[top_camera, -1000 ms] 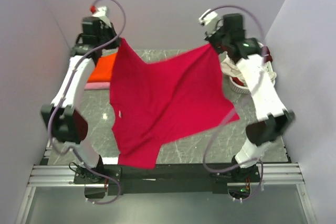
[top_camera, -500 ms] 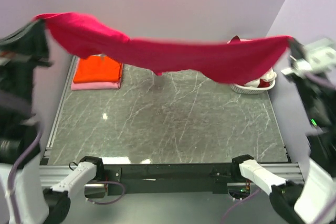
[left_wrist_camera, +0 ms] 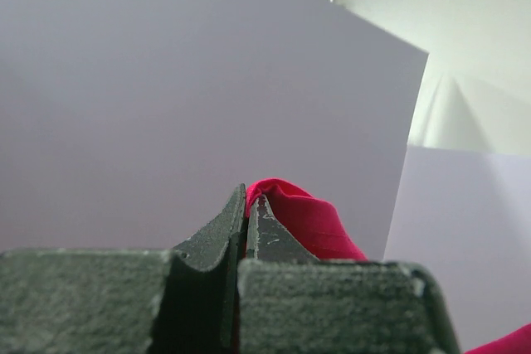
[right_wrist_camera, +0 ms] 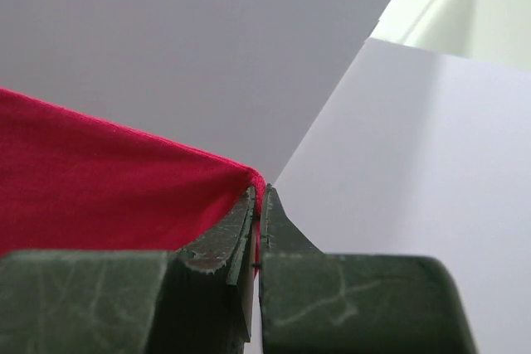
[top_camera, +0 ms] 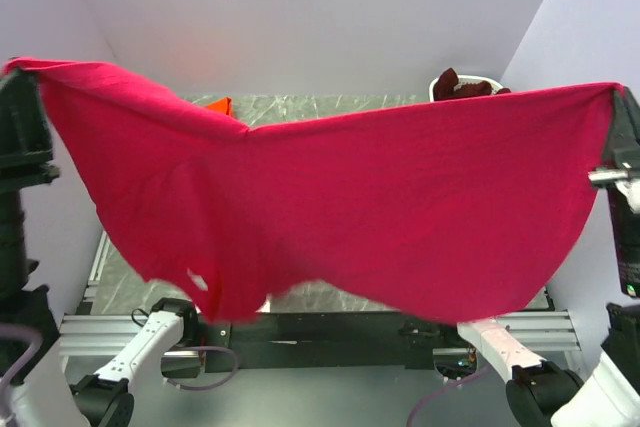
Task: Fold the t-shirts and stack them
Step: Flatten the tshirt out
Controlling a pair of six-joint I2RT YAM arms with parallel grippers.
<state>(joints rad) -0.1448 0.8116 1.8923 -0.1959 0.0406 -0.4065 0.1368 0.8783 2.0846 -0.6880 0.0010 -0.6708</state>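
Crimson-pink t-shirt spread, left fingers and right fingers clenched on corners; I'd lower both evenly, keeping tension.

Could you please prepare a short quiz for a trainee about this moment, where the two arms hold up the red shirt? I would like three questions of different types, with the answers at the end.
1. True or false: only one gripper holds the crimson-pink t-shirt.
2. In the top view, which colour of cloth shows beyond the shirt's upper edge on the left? A orange, B green, C blue.
3. In its own wrist view, what is the left gripper doing?
Key: 1 false, the right gripper pinches it too. 2 A, the orange cloth. 3 It is shut on a fold of the t-shirt.
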